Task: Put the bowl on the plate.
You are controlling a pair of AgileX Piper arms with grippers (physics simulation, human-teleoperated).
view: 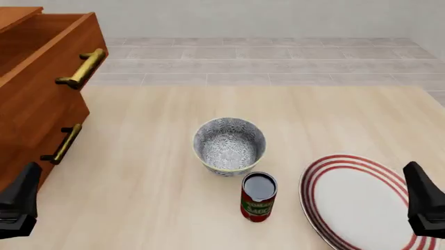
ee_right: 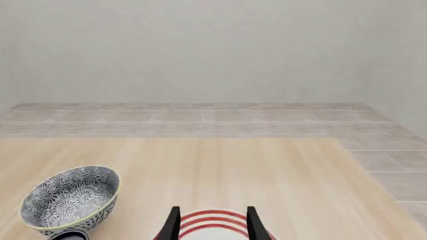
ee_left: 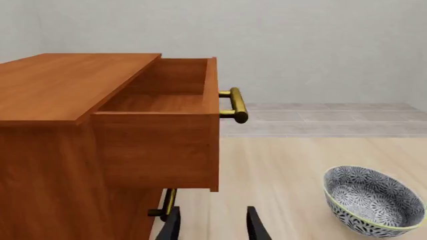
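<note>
Both end effectors apart, empty | bowl (view: 230,145) on table, beside plate (view: 355,200)

The only lettering stood on the red label of the can (view: 259,197), seen in the front view. It was a band of pale characters, too small and blurred to be read. Nothing else in any view carried text, numbers or signs.

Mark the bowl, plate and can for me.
bowl (view: 230,145): front view, patterned inside.
plate (view: 358,200): front view, bare white centre.
can (view: 259,198): front view, red label side.
</note>
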